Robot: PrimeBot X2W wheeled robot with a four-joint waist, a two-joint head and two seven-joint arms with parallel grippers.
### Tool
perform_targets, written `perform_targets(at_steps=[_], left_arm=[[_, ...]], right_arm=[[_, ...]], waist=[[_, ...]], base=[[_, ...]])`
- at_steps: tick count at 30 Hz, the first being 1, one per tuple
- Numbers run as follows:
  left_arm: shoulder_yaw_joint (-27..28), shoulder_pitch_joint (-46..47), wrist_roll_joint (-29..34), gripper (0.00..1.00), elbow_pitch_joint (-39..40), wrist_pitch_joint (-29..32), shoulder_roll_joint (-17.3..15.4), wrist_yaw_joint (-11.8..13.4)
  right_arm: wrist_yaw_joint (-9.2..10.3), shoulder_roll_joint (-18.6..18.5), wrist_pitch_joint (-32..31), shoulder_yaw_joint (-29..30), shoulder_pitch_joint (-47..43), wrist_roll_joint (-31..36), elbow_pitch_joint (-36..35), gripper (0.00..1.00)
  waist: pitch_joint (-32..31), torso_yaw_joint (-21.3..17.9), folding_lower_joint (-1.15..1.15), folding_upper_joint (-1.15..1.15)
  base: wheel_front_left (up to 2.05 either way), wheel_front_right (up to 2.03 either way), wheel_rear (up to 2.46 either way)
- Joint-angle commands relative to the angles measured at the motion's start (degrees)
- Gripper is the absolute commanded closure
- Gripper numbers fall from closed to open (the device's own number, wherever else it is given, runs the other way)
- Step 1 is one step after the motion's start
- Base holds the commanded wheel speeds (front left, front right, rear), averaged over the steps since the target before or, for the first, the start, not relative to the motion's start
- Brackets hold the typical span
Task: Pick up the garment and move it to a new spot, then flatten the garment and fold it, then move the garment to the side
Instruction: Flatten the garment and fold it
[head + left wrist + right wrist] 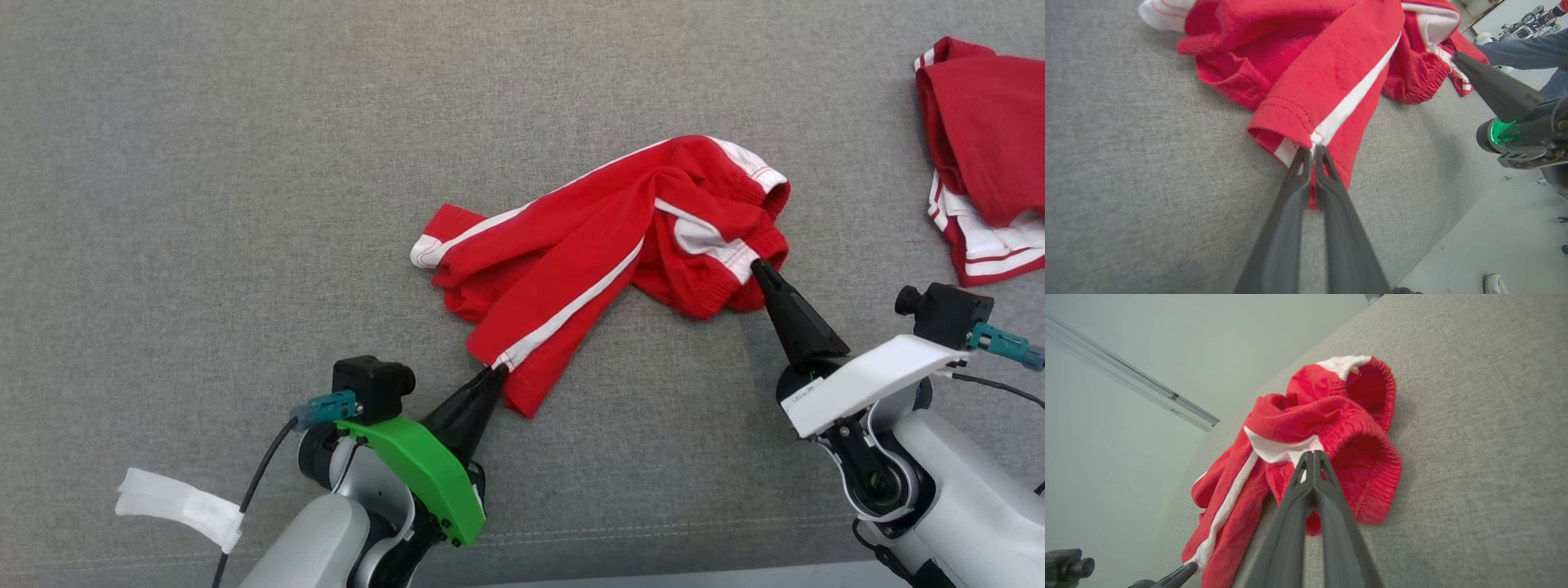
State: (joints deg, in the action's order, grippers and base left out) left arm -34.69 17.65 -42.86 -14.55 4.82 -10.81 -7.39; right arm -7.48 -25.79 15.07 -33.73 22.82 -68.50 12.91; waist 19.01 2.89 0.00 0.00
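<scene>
Red with white side stripes, the garment (588,237) lies crumpled near the middle of the grey cloth surface (245,163) in the head view, one leg trailing toward the robot and the waistband bunched on the right. The left gripper (492,371) meets the near leg hem right at the white stripe, and the right gripper (758,265) meets the gathered waistband. A second red garment (988,155) sits well apart at the upper right edge, and a white strip (180,506) lies near the lower left. In the left wrist view the two dark fingers are pressed together on the hem where the stripe ends, a fold of red cloth caught between them, so this gripper is clamped on the garment; the other arm's gripper shows at the right by the waistband, with a person (1523,53) and a shoe (1494,283) beyond the surface's edge. In the right wrist view the fingers are closed flat against each other at the white patch of the waistband, with no cloth between them. Only the hem end looks secured while the cloth rests on the surface, so I judge this to be the pick-up, one grip made and the lift not yet begun. The next move probably calls for opening the right gripper at the waistband while the cloth stays on the surface. A thin pinch at the hem could slip under the cloth's weight.
</scene>
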Motion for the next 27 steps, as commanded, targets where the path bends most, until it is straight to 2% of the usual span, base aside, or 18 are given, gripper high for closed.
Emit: perform_targets(at_steps=[1, 6, 12, 15, 21, 22, 23, 24, 27], left_arm=[[-0.11, 0.93, -0.4, 1.0, 0.15, -0.52, -0.38, -0.16], [-0.64, 1.28, -1.04, 1.0, 0.5, -2.61, -1.42, -0.16], [1.32, -0.54, -2.18, 1.0, 3.47, -4.93, -2.85, 0.28], [2.05, -1.4, -2.38, 1.0, 5.28, -4.38, -4.05, 1.11], [2.27, -3.12, -2.84, 1.0, 7.29, -3.52, -5.3, 2.14], [2.33, -3.33, -2.92, 1.0, 7.41, -3.49, -5.41, 2.43], [2.42, -3.5, -2.99, 1.0, 7.51, -3.52, -5.49, 2.52], [2.47, -3.76, -2.98, 1.0, 7.55, -3.64, -5.59, 2.78], [2.5, -4.5, -2.88, 1.0, 7.31, -3.74, -5.88, 3.33]], right_arm=[[-0.01, -0.26, 0.22, 0.06, 0.71, -0.32, -0.22, 1.0], [-0.01, -0.67, 0.22, 0.7, -0.6, -0.54, -1.95, 1.0], [-0.02, -2.09, 0.22, 2.89, -4.57, -0.87, -5.46, 1.0], [-0.01, -3.47, 0.22, 3.21, -6.51, -0.36, -6.24, 1.0], [-0.01, -2.72, 0.21, 6.7, -9.92, 3.46, -8.71, 1.0], [-0.01, -2.22, 0.21, 7.92, -10.32, 5.15, -9.26, 0.75], [-0.02, -1.51, 0.2, 8.71, -10.95, 6.36, -9.93, 0.11], [-0.01, -1.18, 0.17, 10.04, -11.32, 9.34, -10.26, 0.0], [-0.01, 1.43, 0.16, 14.32, -12.76, 17.83, -11.7, 0.0]], waist=[[0.04, -0.04, 0.0, 0.0], [-0.25, -0.29, 0.0, 0.0], [-1.93, 0.09, 0.0, 0.0], [-2.77, 0.08, 0.0, 0.0], [-4.35, -0.48, 0.0, 0.0], [-4.62, -0.74, 0.0, 0.0], [-4.87, -0.99, 0.0, 0.0], [-5.11, -1.27, 0.0, 0.0], [-5.97, -2.18, 0.0, 0.0]], base=[[0.0, 0.0, 0.0], [0.0, 0.0, 0.0], [0.0, 0.0, 0.0], [0.0, 0.0, 0.0], [0.0, 0.0, 0.0], [0.0, 0.0, 0.0], [0.0, 0.0, 0.0], [0.0, 0.0, 0.0], [0.0, 0.0, 0.0]])
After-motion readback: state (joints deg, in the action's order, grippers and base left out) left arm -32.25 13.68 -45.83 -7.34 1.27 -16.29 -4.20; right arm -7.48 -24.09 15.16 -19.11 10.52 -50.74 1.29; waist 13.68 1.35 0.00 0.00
